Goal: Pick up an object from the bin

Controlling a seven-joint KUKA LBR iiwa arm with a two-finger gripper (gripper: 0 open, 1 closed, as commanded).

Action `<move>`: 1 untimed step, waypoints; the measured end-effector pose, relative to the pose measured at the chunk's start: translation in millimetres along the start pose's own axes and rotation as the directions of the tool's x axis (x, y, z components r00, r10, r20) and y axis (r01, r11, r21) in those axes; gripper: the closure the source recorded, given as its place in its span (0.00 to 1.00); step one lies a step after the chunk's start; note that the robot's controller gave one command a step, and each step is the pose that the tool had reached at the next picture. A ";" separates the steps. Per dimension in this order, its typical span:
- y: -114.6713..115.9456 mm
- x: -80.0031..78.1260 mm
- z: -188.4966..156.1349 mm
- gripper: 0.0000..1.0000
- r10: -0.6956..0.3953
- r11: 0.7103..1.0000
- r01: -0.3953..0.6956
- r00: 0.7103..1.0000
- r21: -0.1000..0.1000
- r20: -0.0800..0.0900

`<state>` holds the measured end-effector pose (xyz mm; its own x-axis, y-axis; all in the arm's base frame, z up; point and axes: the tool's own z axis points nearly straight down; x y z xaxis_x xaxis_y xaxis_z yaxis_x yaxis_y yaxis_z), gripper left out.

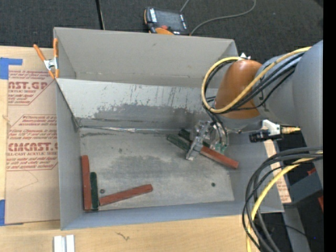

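Closest to the camera is my big grey arm [307, 104], with its orange cover [237, 88], at the right side. Under it hangs my tool [198, 147], low down in the bin [142, 51], on the right part of the floor near the back wall. I cannot tell how wide my tool is open, or if it has hold of anything.

Three sticks lie right by my tool. One is a red-brown stick [223, 160] that pokes out to the right. The other two are dark green sticks [178, 139] that poke out to the left. Their ends meet under my tool, and I cannot tell which one it is on.

Well apart, in the front left corner, lie three more sticks [93, 188], two red-brown and one green.

I think these sticks are light, thin and stiff, and will not bend or break. But they lie flat, so they are hard to get under, and they may be smooth and slide. I would pinch one across its thin sides, near its middle, so it does not tip.
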<state>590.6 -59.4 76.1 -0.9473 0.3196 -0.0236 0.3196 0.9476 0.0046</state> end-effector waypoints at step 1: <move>0.2 -0.1 -0.1 1.00 0.000 1.000 0.000 1.000 0.000 0.001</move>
<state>590.8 -59.3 76.2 -0.9473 0.3193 -0.0242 0.3193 0.9476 0.0047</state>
